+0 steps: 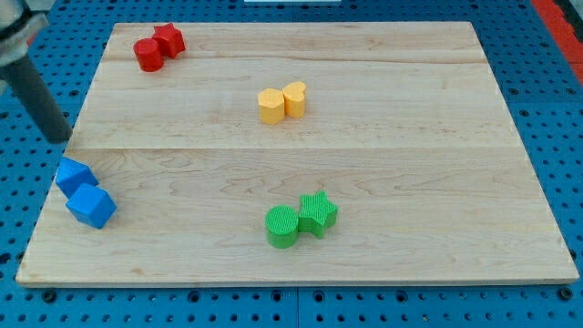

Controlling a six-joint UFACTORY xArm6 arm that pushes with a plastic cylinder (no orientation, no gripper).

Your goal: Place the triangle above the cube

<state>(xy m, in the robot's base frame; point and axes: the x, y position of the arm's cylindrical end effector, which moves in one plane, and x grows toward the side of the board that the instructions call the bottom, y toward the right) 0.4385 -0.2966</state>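
Note:
Two blue blocks touch near the board's left edge. The upper one looks like the triangle. The lower one looks like the cube, just below and to the right of it. My tip is at the end of the dark rod, just off the board's left edge. It is a short way above the upper blue block and not touching it.
A red cylinder and a red star sit at the top left. A yellow hexagon and a yellow heart sit near the top centre. A green cylinder and a green star sit at the bottom centre. The wooden board lies on blue pegboard.

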